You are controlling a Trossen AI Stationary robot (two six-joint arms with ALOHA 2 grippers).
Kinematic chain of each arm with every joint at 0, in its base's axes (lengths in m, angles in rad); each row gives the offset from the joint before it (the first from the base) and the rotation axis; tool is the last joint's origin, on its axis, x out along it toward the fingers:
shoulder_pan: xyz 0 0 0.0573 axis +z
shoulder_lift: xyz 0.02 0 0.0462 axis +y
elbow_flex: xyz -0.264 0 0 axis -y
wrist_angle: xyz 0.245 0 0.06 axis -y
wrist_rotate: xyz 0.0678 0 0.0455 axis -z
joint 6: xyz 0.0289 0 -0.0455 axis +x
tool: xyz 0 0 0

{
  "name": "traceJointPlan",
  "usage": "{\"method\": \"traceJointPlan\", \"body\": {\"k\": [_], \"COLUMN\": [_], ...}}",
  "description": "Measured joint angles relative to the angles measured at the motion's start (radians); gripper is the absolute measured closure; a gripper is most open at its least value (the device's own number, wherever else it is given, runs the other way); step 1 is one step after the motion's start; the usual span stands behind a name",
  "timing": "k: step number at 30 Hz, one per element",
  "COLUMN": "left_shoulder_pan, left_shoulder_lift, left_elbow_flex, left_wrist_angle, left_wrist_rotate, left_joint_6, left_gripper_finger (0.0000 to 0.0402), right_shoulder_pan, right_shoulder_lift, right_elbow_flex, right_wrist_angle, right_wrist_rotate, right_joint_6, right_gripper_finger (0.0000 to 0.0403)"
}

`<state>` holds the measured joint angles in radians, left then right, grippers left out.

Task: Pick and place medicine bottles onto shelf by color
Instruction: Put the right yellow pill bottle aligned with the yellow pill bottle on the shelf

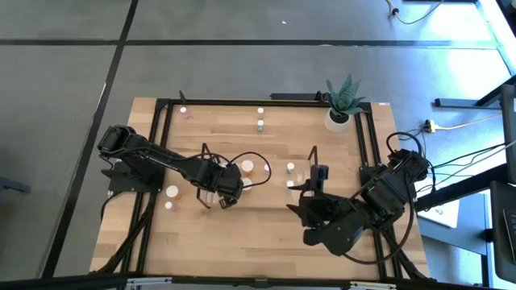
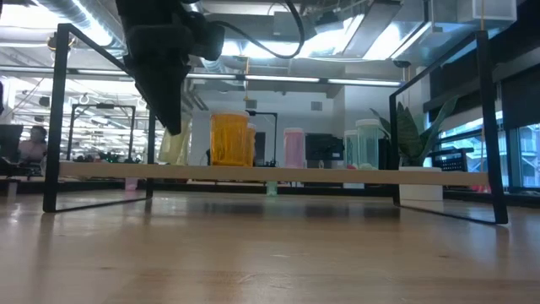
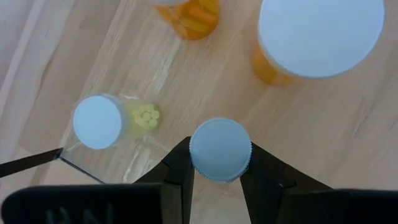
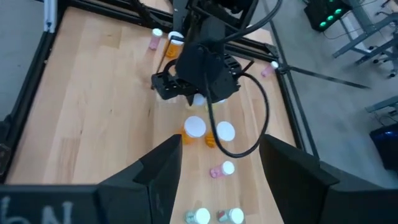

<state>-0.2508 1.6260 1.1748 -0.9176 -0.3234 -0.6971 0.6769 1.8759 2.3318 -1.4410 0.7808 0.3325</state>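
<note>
Medicine bottles, white-capped, spread over the wooden table (image 1: 266, 221) and on the shelf (image 2: 253, 172), listed from largest to smallest

Table: pale wood top inside a black metal frame, seen whole in the high view; both dark arms reach in from its sides

Shelf: clear rack with thin dark edges, standing across the middle of the table; in the low view its board runs level, well above the tabletop

Left arm: stretches from the table's left side toward the centre. The left gripper (image 3: 219, 163) is over the shelf's left end, its two fingers (image 3: 180, 168) closed narrowly on the white cap of a small bottle (image 3: 219, 149), one finger on each side

Right arm: folded at the table's right side. The right gripper (image 4: 221, 163) hovers above the wood, jaws partly open, nothing between them

Plant pot (image 1: 338, 119): white, with a green spiky plant, at the far right corner

Large orange bottle (image 2: 230, 139): upright on the shelf, near the left gripper; in the left wrist view two orange bottles stand close together

Pink bottle (image 2: 293, 148) and pale green bottle (image 2: 368, 143): upright on the shelf, further along to the right

Small clear bottle (image 3: 99, 121): with yellow tablets, just beside the held one
</note>
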Motion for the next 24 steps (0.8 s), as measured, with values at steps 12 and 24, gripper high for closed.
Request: {"method": "traceJointPlan", "body": {"k": [12, 24], "left_shoulder_pan": [0.0, 0.0], "left_shoulder_lift": [0.0, 0.0], "left_elbow_flex": [0.0, 0.0], "left_wrist_angle": [0.0, -0.001], "left_wrist_rotate": [0.0, 0.0], "left_joint_6": [0.0, 0.0], "left_gripper_finger": [0.0309, 0.0309], "right_shoulder_pan": [-0.002, -0.193], "right_shoulder_lift": [0.0, 0.002], "right_elbow_flex": [0.0, 0.0], "right_wrist_angle": [0.004, 0.0], "right_wrist_rotate": [-0.171, -0.493], "right_joint_6": [0.029, 0.086], "right_gripper_finger": [0.0186, 0.0186]}}
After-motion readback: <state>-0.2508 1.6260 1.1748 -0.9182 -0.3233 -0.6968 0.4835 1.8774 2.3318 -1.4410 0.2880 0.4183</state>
